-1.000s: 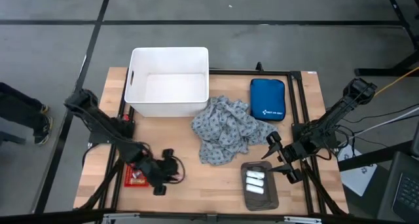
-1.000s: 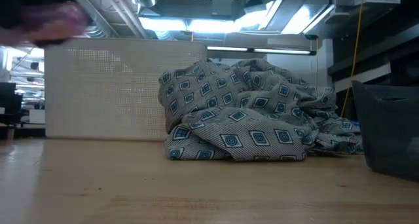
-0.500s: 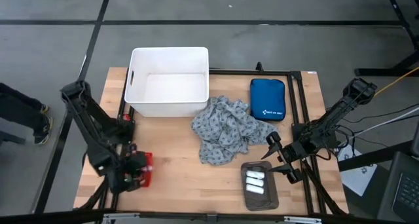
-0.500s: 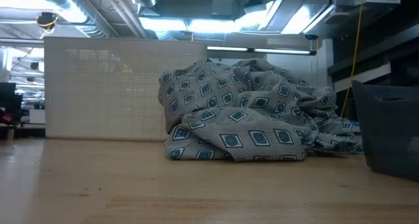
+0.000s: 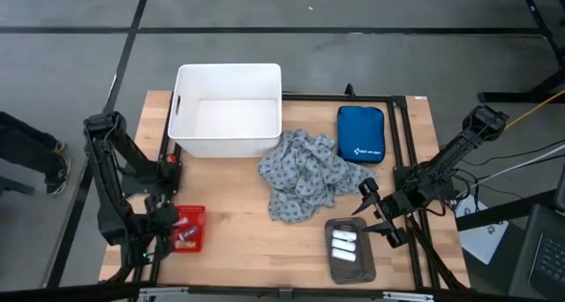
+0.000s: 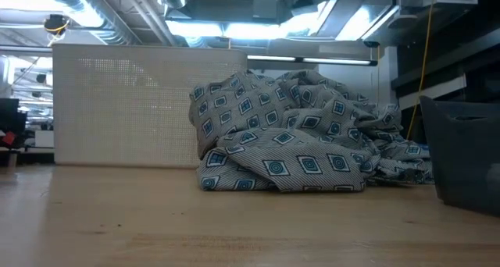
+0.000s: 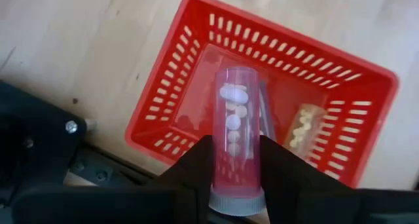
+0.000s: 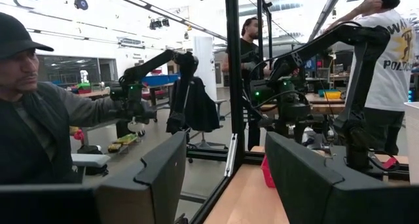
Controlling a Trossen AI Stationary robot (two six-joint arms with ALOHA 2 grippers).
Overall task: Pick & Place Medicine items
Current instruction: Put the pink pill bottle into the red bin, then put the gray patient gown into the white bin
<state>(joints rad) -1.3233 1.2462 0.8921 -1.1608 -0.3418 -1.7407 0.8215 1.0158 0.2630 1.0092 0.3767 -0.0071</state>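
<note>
Here, left pincer [image 7: 234,178] above red basket [image 7: 170,86], gripping pink pill tube [image 7: 236,129], right pincer [image 5: 375,215] wide

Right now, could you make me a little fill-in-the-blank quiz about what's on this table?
1. The left gripper holds a clear tube of ___ tablets.
2. That tube hangs above the ___ basket.
3. Three white items lie in the grey tray by the ___ gripper.

Missing words: white; red; right

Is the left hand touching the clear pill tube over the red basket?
Touching. The left wrist view shows the left hand with both fingers pressed against the pill tube above the red basket.
</note>
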